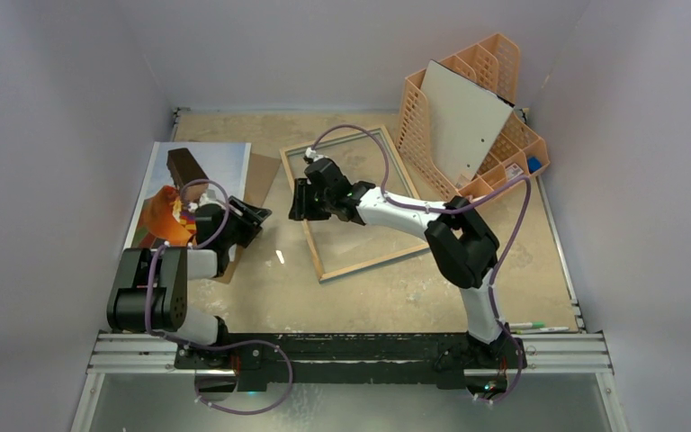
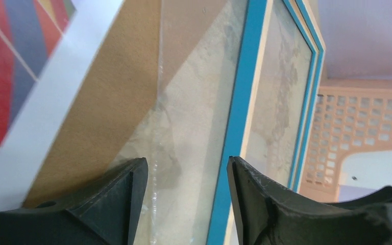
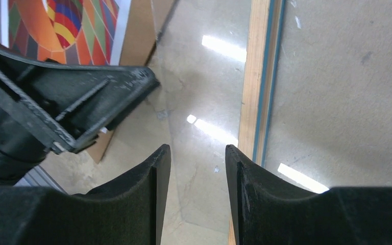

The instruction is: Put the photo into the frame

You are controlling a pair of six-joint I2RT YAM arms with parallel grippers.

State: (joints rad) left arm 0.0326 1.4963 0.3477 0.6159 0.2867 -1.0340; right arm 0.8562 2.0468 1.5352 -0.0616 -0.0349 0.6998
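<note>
Jaws apart and empty, left gripper [image 2: 186, 166] and right gripper [image 3: 196, 153] crowd between left-edge photo [image 1: 211, 166] and central frame [image 1: 360, 264]; collision could skew either.

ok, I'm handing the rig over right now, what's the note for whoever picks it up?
Left gripper: open, empty, low between photo and frame.
Right gripper: open, empty, at the frame's left rail.
Photo: flat at far left, on a brown board.
Frame: flat mid-table, wood side up, no photo in it.
Done: nothing seated yet.
Left: pick up the photo and lay it in the frame.
</note>
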